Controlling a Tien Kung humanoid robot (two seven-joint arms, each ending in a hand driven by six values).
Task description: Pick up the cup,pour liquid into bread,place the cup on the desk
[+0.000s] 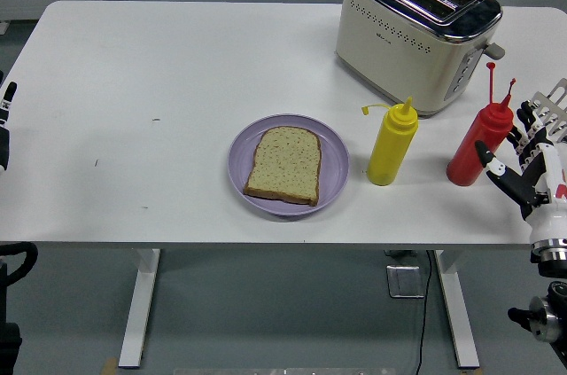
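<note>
At the far left edge your left hand point(5, 127) just pokes into view beside the tabletop point(177, 65), resting; too little of it shows for you to tell whether it is open or closed.

Moving right, the purple plate point(333, 162) sits near the front edge with one slice of bread point(283, 164) lying flat on it, bare on top as far as you can see. Just right of the plate stands the yellow squeeze bottle point(392, 146), upright, its cap hanging off to the left on a tether. Behind it, toward the far right corner, is the toaster point(415, 31).

There is no cup here; the things you could pour from are the squeeze bottles, and the red squeeze bottle point(477, 146) looks like your target. It stands upright on the tabletop, untouched, with the yellow one near its left.

Your right hand point(523, 171) is just right of the red bottle, fingers spread and holding nothing, not touching it. A metal rack point(554, 102) sits just behind the fingers at the right edge.

Here is what could bite you:
- The bottle is tall and narrow; a fingertip that touches before the hand closes could tip it left into the yellow bottle.
- Opening wide or swinging back could snag the rack.
- Gripping hard is likely to squirt sauce early, before the nozzle is over the bread.
- Carrying it left, you have to clear the yellow bottle.
</note>
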